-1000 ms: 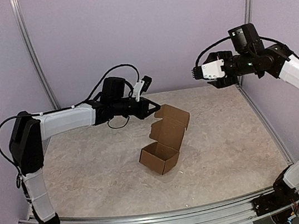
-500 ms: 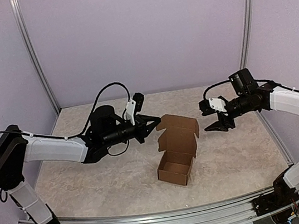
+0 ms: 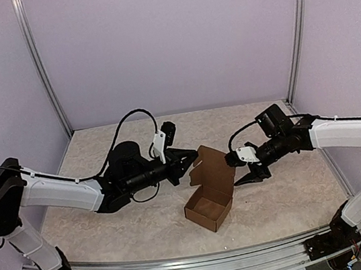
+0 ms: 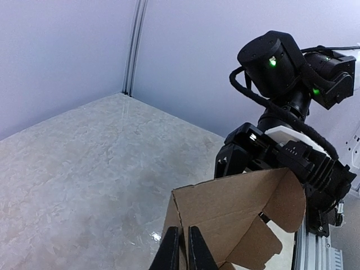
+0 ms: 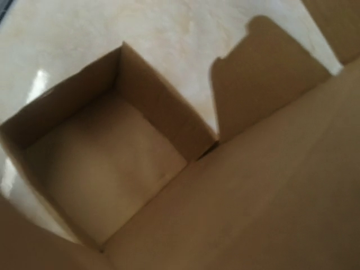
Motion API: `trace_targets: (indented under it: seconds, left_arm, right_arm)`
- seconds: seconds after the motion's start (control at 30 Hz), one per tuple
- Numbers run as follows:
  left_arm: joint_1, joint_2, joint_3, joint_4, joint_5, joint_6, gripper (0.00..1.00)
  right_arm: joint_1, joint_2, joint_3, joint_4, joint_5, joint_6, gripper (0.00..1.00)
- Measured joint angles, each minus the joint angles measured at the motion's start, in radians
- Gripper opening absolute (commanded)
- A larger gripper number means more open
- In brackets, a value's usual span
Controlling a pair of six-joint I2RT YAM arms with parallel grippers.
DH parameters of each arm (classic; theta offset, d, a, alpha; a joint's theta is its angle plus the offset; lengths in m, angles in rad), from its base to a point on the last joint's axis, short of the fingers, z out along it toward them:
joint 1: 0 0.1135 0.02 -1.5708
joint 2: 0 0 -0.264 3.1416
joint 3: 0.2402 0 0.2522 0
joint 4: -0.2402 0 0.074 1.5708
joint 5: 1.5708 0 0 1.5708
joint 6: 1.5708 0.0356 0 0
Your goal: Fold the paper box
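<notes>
The paper box [image 3: 209, 211] is brown cardboard and stands open-topped at the table's middle, its lid [image 3: 214, 168] raised behind it. My left gripper [image 3: 186, 165] reaches in from the left and is shut on the lid's left edge. In the left wrist view its black fingertips [image 4: 170, 251] pinch the cardboard [image 4: 236, 205]. My right gripper [image 3: 243, 169] is at the lid's right edge, jaws spread and open. In the right wrist view its fingers do not show. There the box's inside [image 5: 95, 169] and the lid panel [image 5: 264, 191] fill the frame.
The marbled tabletop [image 3: 112, 220] is walled by pale purple panels with metal posts [image 3: 44, 67]. An aluminium rail [image 3: 185, 260] runs along the near edge, by both arm bases. In the left wrist view the right arm's wrist [image 4: 281, 67] stands close behind the lid.
The right arm has swung down and left from the back corner to the lid, its jaws narrowing. The left arm has shifted the box toward the table's near edge, still pinching the lid.
</notes>
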Motion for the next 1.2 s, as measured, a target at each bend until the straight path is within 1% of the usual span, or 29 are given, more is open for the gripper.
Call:
trace_targets:
  seconds: [0.17,0.27,0.37,0.5,0.6,0.7,0.8,0.9,1.07,1.2]
  left_arm:
    - [-0.045,-0.099,-0.056,-0.051,-0.018,0.007,0.40]
    - [-0.076,-0.197,-0.099,-0.109,-0.054,0.035,0.50]
    - [-0.115,-0.323,-0.154,-0.183,-0.120,0.060,0.55]
    - [-0.127,-0.440,-0.229,-0.234,-0.187,0.066,0.57]
    - [-0.103,-0.436,-0.269,-0.241,-0.200,0.066,0.57]
    - [-0.090,-0.352,-0.287,-0.223,-0.209,0.078,0.58]
    - [-0.090,-0.227,-0.292,-0.175,-0.212,0.101,0.58]
    - [-0.090,-0.139,-0.292,-0.127,-0.216,0.127,0.58]
    - [-0.079,-0.060,-0.281,-0.041,-0.211,0.164,0.59]
    - [-0.050,-0.011,-0.258,0.032,-0.193,0.183,0.58]
  right_arm:
    - [0.048,-0.011,-0.021,0.019,0.011,0.000,0.55]
    - [0.068,-0.021,-0.027,0.021,0.024,0.000,0.56]
    - [0.092,-0.030,-0.032,0.021,0.039,0.000,0.56]
    - [0.126,-0.032,-0.032,0.022,0.068,-0.005,0.56]
    - [0.147,-0.032,-0.032,0.022,0.085,-0.012,0.56]
    - [0.156,-0.032,-0.034,0.022,0.097,-0.012,0.55]
    - [0.158,-0.032,-0.041,0.036,0.110,0.002,0.55]
    - [0.159,-0.036,-0.056,0.059,0.113,0.016,0.54]
    - [0.159,-0.046,-0.068,0.070,0.117,0.027,0.54]
    - [0.162,-0.047,-0.068,0.070,0.119,0.027,0.53]
